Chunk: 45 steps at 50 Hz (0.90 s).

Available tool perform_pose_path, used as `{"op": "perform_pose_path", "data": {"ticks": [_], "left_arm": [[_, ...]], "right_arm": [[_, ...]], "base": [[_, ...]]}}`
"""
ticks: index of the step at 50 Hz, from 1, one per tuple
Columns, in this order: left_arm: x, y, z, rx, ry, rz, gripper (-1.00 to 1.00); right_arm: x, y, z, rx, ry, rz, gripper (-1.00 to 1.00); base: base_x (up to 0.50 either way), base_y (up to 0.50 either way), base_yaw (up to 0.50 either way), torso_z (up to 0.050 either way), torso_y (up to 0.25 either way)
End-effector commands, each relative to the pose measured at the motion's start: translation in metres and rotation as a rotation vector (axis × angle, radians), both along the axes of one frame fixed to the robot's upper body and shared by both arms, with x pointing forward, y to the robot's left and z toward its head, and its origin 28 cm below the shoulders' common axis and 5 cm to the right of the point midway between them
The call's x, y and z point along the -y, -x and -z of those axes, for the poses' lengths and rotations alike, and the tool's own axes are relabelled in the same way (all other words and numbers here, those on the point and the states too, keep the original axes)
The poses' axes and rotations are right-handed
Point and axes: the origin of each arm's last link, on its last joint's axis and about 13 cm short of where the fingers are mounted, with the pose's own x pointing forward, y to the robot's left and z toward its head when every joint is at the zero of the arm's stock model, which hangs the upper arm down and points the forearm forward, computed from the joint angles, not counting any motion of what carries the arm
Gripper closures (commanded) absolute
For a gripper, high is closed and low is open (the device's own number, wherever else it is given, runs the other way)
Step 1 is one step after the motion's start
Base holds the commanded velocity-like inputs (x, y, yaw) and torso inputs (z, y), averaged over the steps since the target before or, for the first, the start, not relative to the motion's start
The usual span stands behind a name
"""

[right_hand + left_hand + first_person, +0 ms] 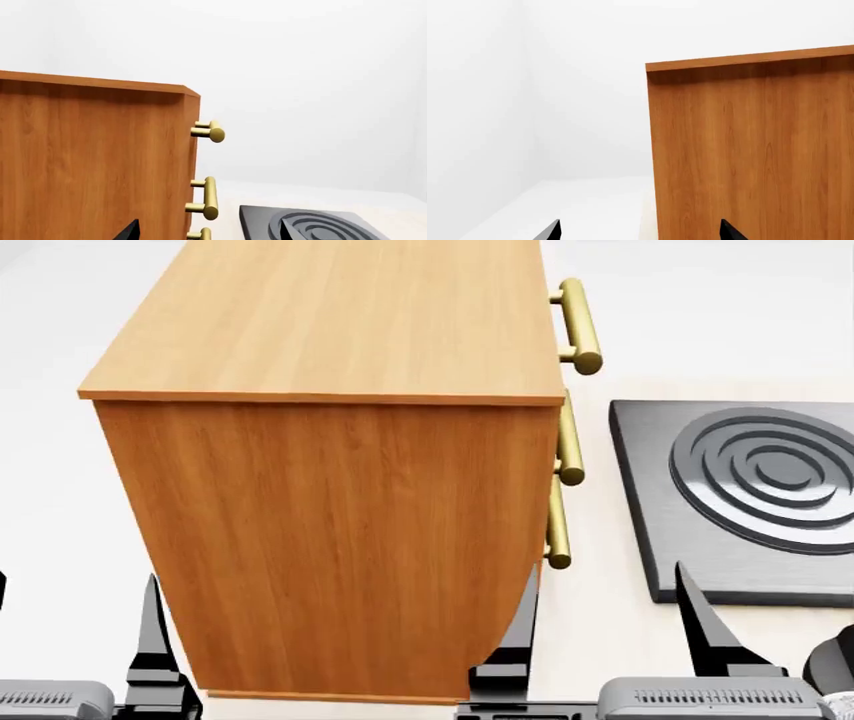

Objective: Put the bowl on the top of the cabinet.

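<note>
The bowl is not in any view. The orange-brown wooden cabinet (pixel 334 490) stands right in front of me, its flat top (pixel 360 310) bare. It also shows in the left wrist view (pixel 754 150) and the right wrist view (pixel 93 160). My left gripper (pixel 76 590) is open and empty, low at the cabinet's left side; its fingertips (pixel 552 230) frame the cabinet's left edge. My right gripper (pixel 606 575) is open and empty, low at the cabinet's right front corner, its fingertips (pixel 132 229) wide apart.
Brass bar handles (pixel 578 325) stick out of the cabinet's right face and show in the right wrist view (pixel 210 132). A dark grey square plate with raised concentric rings (pixel 747 500) lies on the pale surface to the right. White walls stand behind.
</note>
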Motion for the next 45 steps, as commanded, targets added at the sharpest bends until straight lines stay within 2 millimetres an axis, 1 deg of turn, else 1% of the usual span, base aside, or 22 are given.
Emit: {"op": "perform_pose_path", "data": {"ticks": [1,15,24,28,30,32,35,36,38,40,42,45], "left_arm": [[0.000,0.000,0.000,0.000,0.000,0.000,-1.00],[0.001,0.001,-0.001,0.002,0.001,0.000,-1.00],[0.000,0.000,0.001,0.001,0.000,-0.001,-1.00],[0.000,0.000,0.001,0.000,0.000,-0.001,-1.00],[0.000,0.000,0.001,-0.001,-0.001,-0.002,-1.00],[0.000,0.000,0.001,-0.001,-0.001,-0.002,-1.00],[0.000,0.000,0.001,-0.003,-0.001,-0.003,-1.00],[0.000,0.000,0.002,-0.004,-0.003,-0.003,-1.00],[0.000,0.000,0.002,-0.004,-0.002,-0.004,-1.00],[0.000,0.000,0.001,-0.004,-0.001,-0.006,-1.00],[0.000,0.000,0.002,-0.005,-0.002,-0.006,-1.00],[0.000,-0.001,0.003,-0.007,-0.002,-0.005,-1.00]], "right_arm": [[0.000,0.000,0.001,0.003,0.002,0.008,-1.00],[0.000,0.000,0.002,-0.014,0.011,-0.010,-1.00],[0.000,0.000,0.003,-0.012,0.009,-0.001,-1.00],[0.000,0.001,0.004,-0.012,0.009,0.014,-1.00],[0.000,0.001,0.003,-0.022,0.020,0.049,-1.00],[0.000,0.001,0.003,-0.022,0.020,0.049,-1.00],[0.000,0.002,0.002,-0.046,0.063,0.097,-1.00],[0.000,0.001,0.004,-0.089,0.085,0.112,-1.00],[0.001,0.002,0.004,-0.080,0.087,0.152,-1.00],[0.004,0.005,0.004,-0.087,0.097,0.144,-1.00],[0.007,0.009,0.001,-0.138,0.106,0.144,-1.00],[0.009,0.014,-0.003,-0.149,0.144,0.202,-1.00]], "base": [[0.00,0.00,0.00,0.000,0.000],[0.01,0.00,0.00,0.000,0.000],[0.33,0.00,0.00,0.000,0.000],[0.06,0.00,0.00,0.000,0.000],[0.00,0.00,0.00,0.000,0.000],[0.00,0.00,0.00,0.000,0.000],[0.00,0.00,0.00,0.000,0.000],[0.00,0.00,0.00,0.000,0.000],[0.00,0.00,0.00,0.000,0.000],[0.00,0.00,0.00,0.000,0.000],[0.00,0.00,0.00,0.000,0.000],[0.00,0.00,0.00,0.000,0.000]]}}
